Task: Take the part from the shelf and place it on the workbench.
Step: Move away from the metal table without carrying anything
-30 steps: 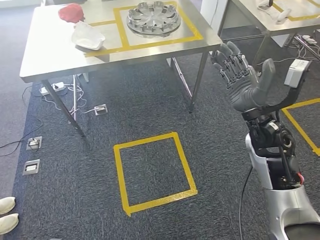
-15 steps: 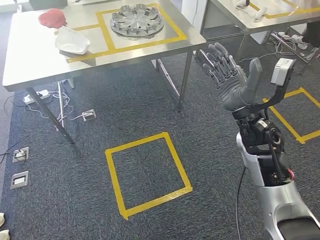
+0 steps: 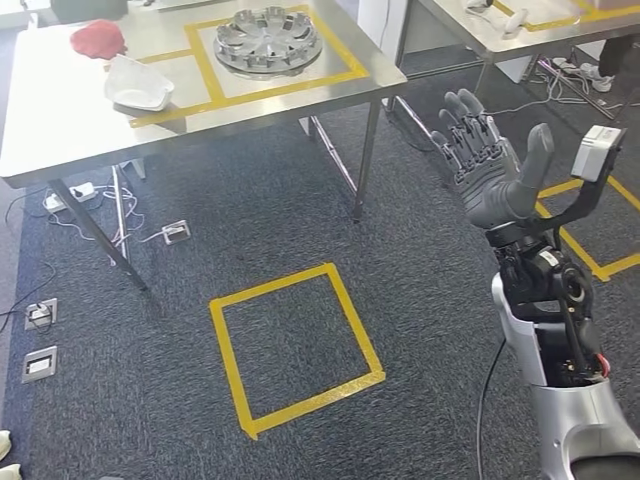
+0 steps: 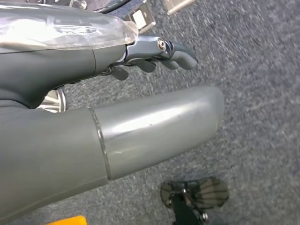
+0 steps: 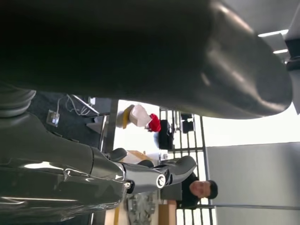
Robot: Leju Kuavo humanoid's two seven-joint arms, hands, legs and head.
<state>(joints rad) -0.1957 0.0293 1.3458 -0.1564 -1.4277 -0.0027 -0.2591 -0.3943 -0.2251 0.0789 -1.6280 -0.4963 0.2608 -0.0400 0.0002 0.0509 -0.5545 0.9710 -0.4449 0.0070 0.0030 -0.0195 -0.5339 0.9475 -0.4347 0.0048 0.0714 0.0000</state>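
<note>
- We see the part (image 3: 266,41), a round silver wheel cover, lying flat on the bench (image 3: 68,130) inside a yellow tape outline.
- Beside the part on the bench lie a white moulded shell (image 3: 137,85) and, beyond it, a red cloth (image 3: 99,38).
- Our right hand (image 3: 494,165) is raised well apart from the bench, fingers apart, holding nothing.
- Our left hand (image 4: 106,126) hangs over carpet, fingers straight, empty.
- A yellow tape square (image 3: 294,345) marks the floor near the bench.

You have a steel workbench (image 3: 90,140) marked with yellow tape, carrying a round silver spoked wheel-cover part (image 3: 266,40), a white moulded shell (image 3: 137,84) and a red cloth lump (image 3: 98,38).
</note>
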